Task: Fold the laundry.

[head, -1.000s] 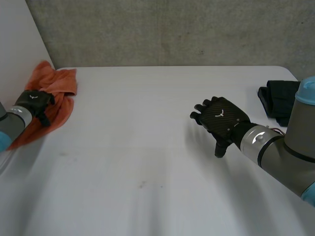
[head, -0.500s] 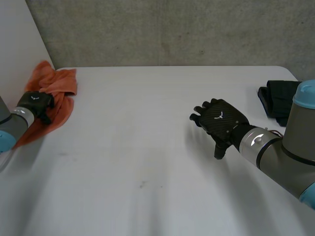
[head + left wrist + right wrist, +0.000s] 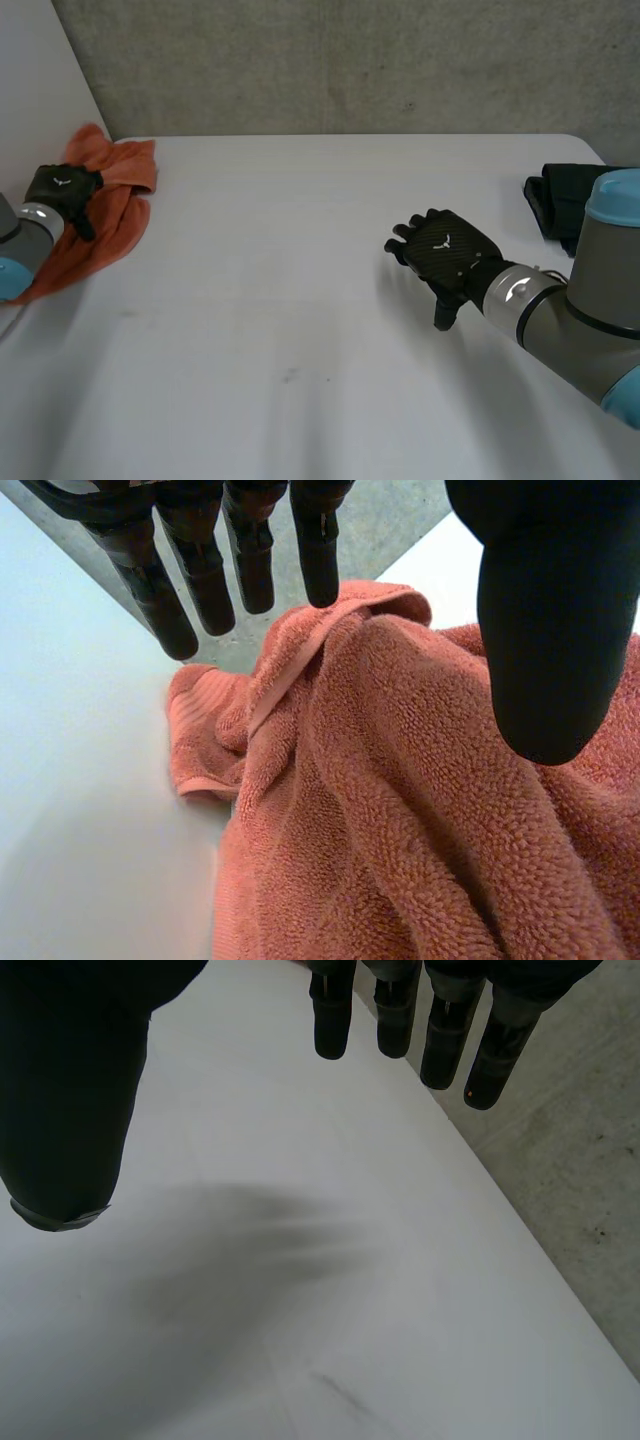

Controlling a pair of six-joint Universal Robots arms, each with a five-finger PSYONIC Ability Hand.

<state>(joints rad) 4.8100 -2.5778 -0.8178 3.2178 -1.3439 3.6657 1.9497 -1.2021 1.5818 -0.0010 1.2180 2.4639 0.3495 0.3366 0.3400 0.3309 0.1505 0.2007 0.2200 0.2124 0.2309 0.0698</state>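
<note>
Rough grey concrete wall stands behind a white table. At the table's far left corner lies a crumpled orange terry towel, bunched in soft ridges with one hemmed edge turned up. Over its left part hangs the left hand. In the left wrist view its fingers are straight and spread away from the thumb, holding nothing, with the towel under the palm. Right of the middle, the right hand hovers above bare table, back upward; its fingers are straight and relaxed, empty. At the far right edge rests a folded black cloth, partly hidden by the right arm.
</note>
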